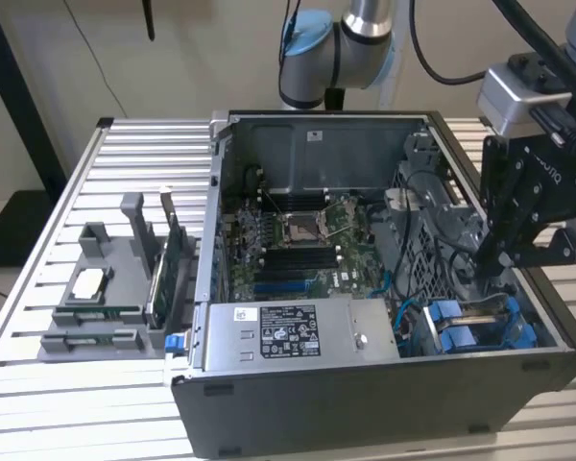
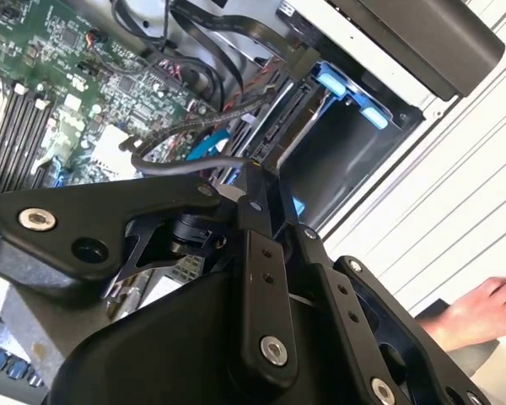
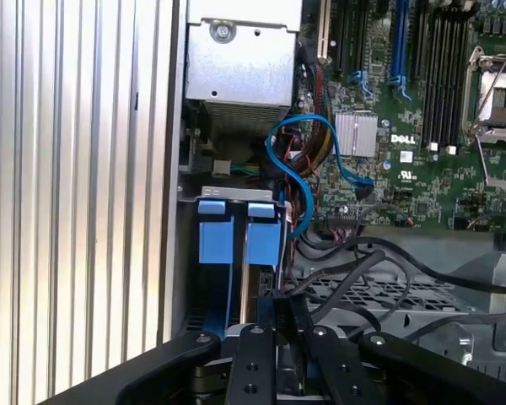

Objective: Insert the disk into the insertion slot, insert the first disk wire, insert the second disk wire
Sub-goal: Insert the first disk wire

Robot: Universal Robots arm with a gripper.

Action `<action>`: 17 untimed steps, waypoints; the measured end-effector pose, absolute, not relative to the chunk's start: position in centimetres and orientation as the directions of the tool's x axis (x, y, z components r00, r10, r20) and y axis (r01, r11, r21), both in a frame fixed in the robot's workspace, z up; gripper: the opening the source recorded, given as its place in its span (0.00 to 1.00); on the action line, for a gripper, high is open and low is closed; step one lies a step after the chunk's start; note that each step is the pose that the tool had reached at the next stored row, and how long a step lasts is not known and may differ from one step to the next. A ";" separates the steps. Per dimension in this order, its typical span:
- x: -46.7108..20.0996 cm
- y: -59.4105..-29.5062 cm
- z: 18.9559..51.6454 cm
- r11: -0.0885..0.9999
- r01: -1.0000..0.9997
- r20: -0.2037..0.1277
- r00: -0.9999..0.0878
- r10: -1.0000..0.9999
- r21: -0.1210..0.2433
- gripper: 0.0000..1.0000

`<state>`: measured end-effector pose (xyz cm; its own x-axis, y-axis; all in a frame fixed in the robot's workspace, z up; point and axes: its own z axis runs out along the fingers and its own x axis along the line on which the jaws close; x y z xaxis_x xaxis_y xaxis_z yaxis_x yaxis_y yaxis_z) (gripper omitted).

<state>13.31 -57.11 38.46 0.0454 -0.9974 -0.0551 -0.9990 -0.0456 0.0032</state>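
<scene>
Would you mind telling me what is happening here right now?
The robot arm's gripper is down inside the open computer case, its tip at a black wire beside the insertion slot with blue rails. A person's hand is nearby, outside the case.

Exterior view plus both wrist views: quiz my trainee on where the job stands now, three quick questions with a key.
1. True or false: the claw hangs at the exterior view's left end of the computer case.
2. What colour are the rails of the drive bay? A red, B blue, C yellow.
3. Fill in: in the second wrist view, a person's ____ shows outside the case.
Key: 1 false, it hangs at the drive bay, on that view's right; 2 B; 3 hand.
</scene>
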 end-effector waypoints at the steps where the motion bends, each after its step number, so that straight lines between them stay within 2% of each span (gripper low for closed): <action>1: 13.3 -57.1 38.5 -0.046 -0.999 -0.055 0.045 -0.997 0.003 0.19; 17: 13.8 -57.7 38.0 -0.046 -0.999 -0.056 0.044 -0.997 0.025 0.19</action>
